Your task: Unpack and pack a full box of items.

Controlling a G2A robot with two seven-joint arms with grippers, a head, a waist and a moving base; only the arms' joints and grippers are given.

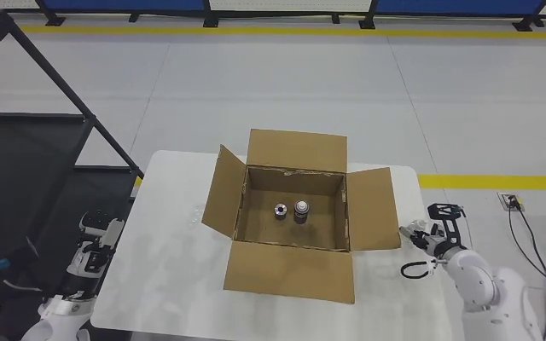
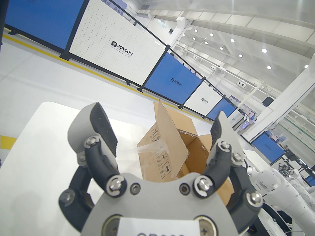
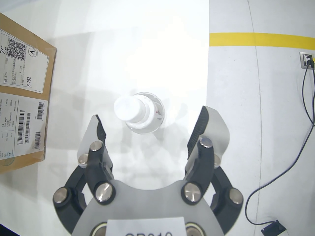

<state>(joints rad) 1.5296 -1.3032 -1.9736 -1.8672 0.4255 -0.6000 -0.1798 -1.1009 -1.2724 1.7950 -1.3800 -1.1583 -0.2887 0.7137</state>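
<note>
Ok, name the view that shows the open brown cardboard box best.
Top view: the open brown cardboard box shows whole, flaps spread, two small items inside. Left wrist view gives an outer side and a flap; right wrist view one labelled face.

White table [image 1: 171,256]; yellow floor tape [image 3: 258,39]; blk cable [image 3: 304,82] in floor socket [image 3: 306,60].

The right gripper [image 3: 150,115], spread wide, hangs above a white-capped, seemingly clear bottle [image 3: 137,114] standing upright on the white table [image 3: 147,37], near the labelled cardboard box [image 3: 24,74].

Pale floor [image 1: 299,85] w/ yellow line [image 1: 478,182], blue/white panels [image 2: 118,37].
</note>
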